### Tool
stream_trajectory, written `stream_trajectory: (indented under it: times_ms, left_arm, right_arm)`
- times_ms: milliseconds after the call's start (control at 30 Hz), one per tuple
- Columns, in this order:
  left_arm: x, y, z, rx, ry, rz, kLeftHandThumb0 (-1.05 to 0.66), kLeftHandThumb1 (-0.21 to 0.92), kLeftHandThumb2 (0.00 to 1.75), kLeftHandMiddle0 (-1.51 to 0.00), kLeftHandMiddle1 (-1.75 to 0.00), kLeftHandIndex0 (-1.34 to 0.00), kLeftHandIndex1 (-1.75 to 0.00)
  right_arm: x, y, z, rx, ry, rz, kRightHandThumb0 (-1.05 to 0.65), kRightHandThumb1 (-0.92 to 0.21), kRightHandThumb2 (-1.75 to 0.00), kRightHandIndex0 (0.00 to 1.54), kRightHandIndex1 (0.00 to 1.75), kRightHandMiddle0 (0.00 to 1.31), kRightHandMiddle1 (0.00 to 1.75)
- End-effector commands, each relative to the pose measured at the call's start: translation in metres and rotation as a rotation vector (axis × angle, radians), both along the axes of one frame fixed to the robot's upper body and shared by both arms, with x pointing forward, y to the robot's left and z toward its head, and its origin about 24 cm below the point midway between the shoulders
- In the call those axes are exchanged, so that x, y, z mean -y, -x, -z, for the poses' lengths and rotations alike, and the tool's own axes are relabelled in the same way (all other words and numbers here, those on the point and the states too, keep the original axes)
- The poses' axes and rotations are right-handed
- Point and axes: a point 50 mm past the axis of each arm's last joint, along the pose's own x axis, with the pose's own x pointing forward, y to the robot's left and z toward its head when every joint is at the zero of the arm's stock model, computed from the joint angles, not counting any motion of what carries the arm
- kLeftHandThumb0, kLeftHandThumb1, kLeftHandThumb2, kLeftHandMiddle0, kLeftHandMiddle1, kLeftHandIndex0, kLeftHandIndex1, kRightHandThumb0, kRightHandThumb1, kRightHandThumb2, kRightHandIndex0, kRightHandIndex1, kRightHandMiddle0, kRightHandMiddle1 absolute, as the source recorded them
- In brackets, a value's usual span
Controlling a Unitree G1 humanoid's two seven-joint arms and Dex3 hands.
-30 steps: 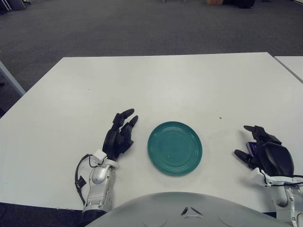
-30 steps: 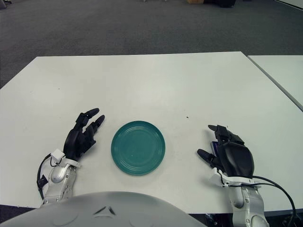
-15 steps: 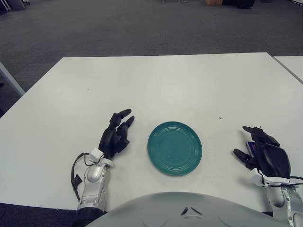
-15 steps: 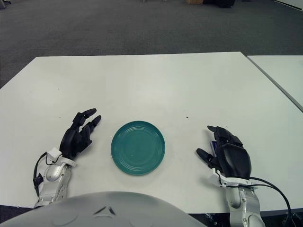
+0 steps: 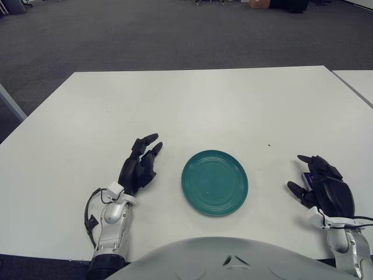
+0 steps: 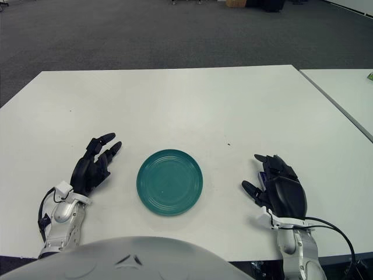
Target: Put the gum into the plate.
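Your right robot hand point(image 6: 278, 189) curls over the purple gum point(image 6: 263, 180); the plate point(image 6: 169, 181) lies leftward. Left robot hand point(image 6: 93, 166) spread, holding nothing.

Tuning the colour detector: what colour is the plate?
Teal green plate, with faint concentric rings; clearest in the right eye view.

Right hand point(image 6: 278, 189): fingers curled over a small purple gum pack point(image 6: 263, 180). Teal plate point(image 6: 169, 182) lies to its left; left hand point(image 6: 93, 166) beyond, fingers extended.
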Motion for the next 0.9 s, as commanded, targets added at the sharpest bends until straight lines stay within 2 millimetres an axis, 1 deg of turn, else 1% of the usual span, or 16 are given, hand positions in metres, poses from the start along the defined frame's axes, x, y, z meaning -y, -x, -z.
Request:
stream_trajectory:
  times_ms: [0, 167, 433, 667, 867]
  left_arm:
    - [-0.008, 0.023, 0.032, -0.187, -0.011, -0.019, -0.9, 0.92, 0.87, -0.44, 0.0, -0.03, -0.87]
    - [-0.009, 0.022, 0.032, -0.187, -0.003, -0.018, -0.9, 0.92, 0.87, -0.44, -0.01, -0.03, -0.87]
    - [-0.01, 0.022, 0.033, -0.175, 0.01, -0.022, -0.88, 0.92, 0.87, -0.47, -0.02, -0.06, -0.89]
    - [-0.011, 0.021, 0.034, -0.178, 0.007, -0.023, -0.87, 0.92, 0.89, -0.47, -0.02, -0.07, -0.88]
    - [-0.012, 0.02, 0.035, -0.181, 0.023, -0.02, -0.86, 0.92, 0.88, -0.47, -0.02, -0.08, -0.88]
  right_arm:
    - [0.039, 0.053, 0.031, -0.413, 0.065, 0.05, -0.94, -0.92, -0.61, 0.42, 0.0, 0.0, 0.79]
    - [0.048, 0.059, 0.033, -0.45, 0.037, 0.109, -0.94, -0.92, -0.66, 0.42, 0.0, 0.0, 0.79]
    - [0.064, 0.071, 0.042, -0.516, 0.029, 0.185, -0.94, -0.92, -0.73, 0.43, 0.0, 0.0, 0.81]
    - [0.072, 0.076, 0.038, -0.547, 0.047, 0.194, -0.95, -0.92, -0.76, 0.42, 0.0, 0.0, 0.83]
    - [0.074, 0.08, 0.033, -0.567, 0.055, 0.192, -0.95, -0.92, -0.78, 0.41, 0.0, 0.0, 0.83]
